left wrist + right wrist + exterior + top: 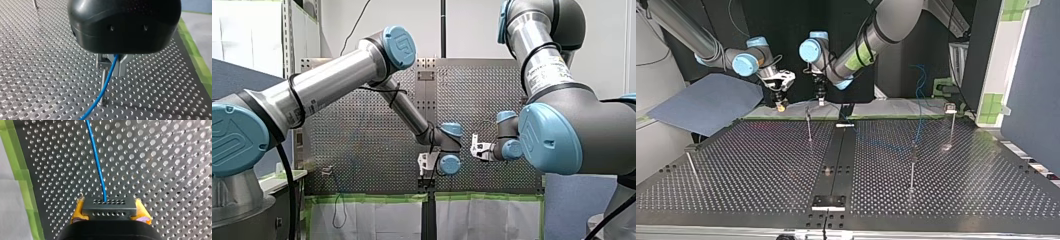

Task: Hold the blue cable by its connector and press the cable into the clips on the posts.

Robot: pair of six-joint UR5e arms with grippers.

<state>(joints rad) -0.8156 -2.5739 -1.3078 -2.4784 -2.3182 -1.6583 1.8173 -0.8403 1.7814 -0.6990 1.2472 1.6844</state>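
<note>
Currently four posts [809, 127] stand; right jaws pinch one connector [109, 207] on one blue cable [98, 165]; left jaws unclear.

From twelve o'clock the front view faces the top view. Close wrist views share the blue cable [98, 170].

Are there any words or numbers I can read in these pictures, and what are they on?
Nothing reads clearly.
Embossed logo on the blue joint cap of my left arm: letters unclear.
Print on the white label of my right arm: too small to read.
Wrist views: no writing.
</note>
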